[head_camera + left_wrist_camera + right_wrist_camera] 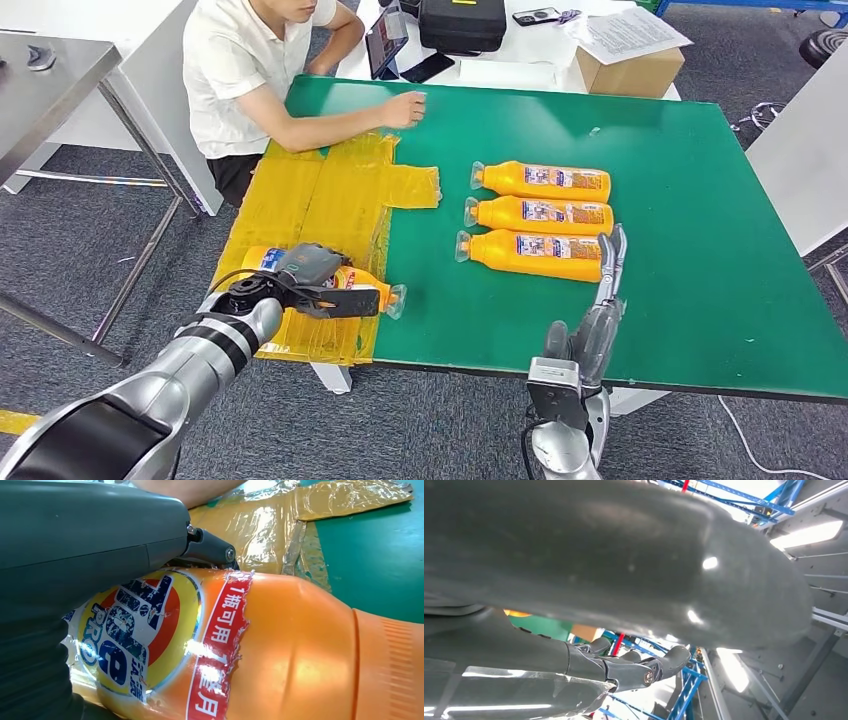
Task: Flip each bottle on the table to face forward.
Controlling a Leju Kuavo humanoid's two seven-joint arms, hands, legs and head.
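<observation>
Head view: three bottles lie in a row, seemingly done. My left hand grips the fourth bottle at the near left; my right hand is spread, empty.

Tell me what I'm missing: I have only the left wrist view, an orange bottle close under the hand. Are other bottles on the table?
Observer: Yes. Beyond the gripped bottle under the left hand, three more bottles lie side by side on the green table.
Operator: Where's the right hand?
Observer: The right hand is raised well above the table, nearer me than the three bottles, fingers extended, holding nothing.
Operator: Anyone nearby?
Observer: A person's hand rests on the far side.
</observation>
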